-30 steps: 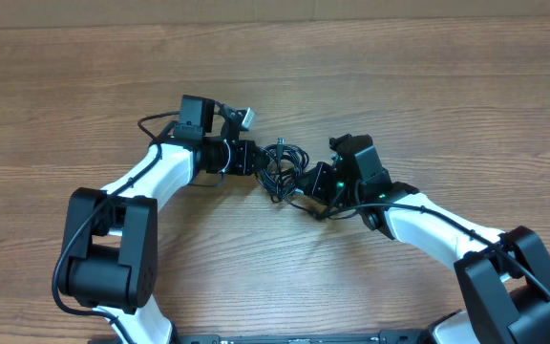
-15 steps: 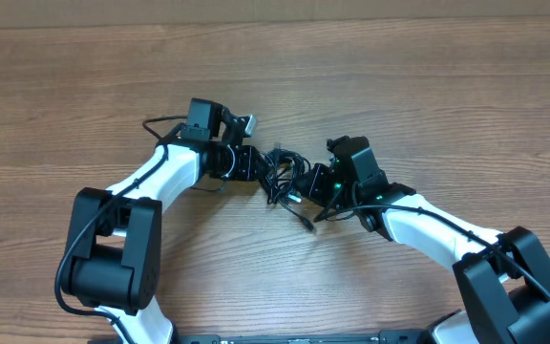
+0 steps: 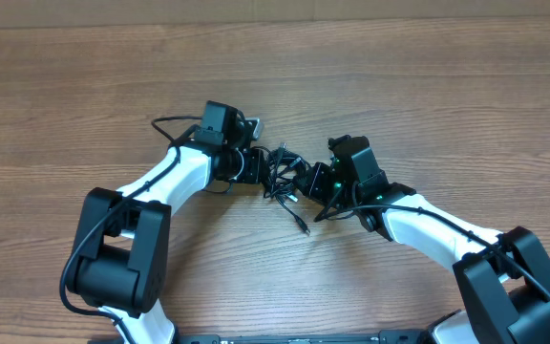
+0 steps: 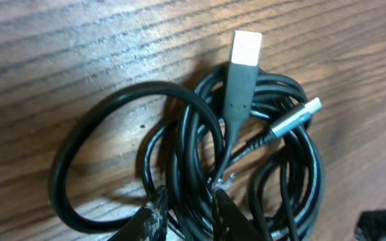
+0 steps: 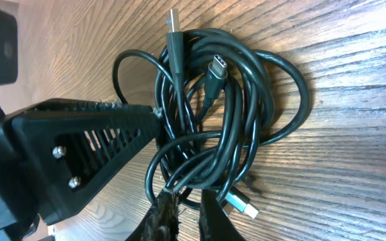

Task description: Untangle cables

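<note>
wooden table [image 3: 447, 86] carries the cables [image 3: 280, 172], bunched between both claws. left claw [image 4: 187, 213] has pushed closer since a second ago, narrow, strands loose between its tips. right claw [image 5: 186, 207] is narrow at the bundle's edge; hold unclear.

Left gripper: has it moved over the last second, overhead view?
Yes. The left gripper lowered while the right gripper stayed put, pushing further into the cables between them.
</note>
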Controlling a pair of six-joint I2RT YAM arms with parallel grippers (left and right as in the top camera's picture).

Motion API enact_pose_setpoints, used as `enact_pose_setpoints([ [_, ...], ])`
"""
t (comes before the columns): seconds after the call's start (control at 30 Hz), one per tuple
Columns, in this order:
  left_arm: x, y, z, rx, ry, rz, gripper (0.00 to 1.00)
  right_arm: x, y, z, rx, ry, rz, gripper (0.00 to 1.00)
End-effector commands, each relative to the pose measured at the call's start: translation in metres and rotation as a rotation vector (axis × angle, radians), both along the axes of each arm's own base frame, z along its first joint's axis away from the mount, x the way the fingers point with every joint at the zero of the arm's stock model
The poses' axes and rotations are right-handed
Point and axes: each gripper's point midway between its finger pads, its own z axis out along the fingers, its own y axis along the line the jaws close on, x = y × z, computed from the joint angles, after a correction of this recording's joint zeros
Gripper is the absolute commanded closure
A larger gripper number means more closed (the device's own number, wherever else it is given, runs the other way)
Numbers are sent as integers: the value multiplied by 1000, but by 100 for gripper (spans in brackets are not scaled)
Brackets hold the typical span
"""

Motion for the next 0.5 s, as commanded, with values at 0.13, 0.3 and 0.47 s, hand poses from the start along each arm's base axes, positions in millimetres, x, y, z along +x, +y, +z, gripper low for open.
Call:
enact_pose_setpoints([
  [0.13,17,11,-6,110,-41,84,81,6,2,4,-6,-23,-14,87],
  [0.3,21,8,-10,90,-38,111,78,6,2,4,-6,-23,-13,83],
  [0.47,27,-1,-5,47,-63,103,79,6,2,4,-6,-23,-14,80],
])
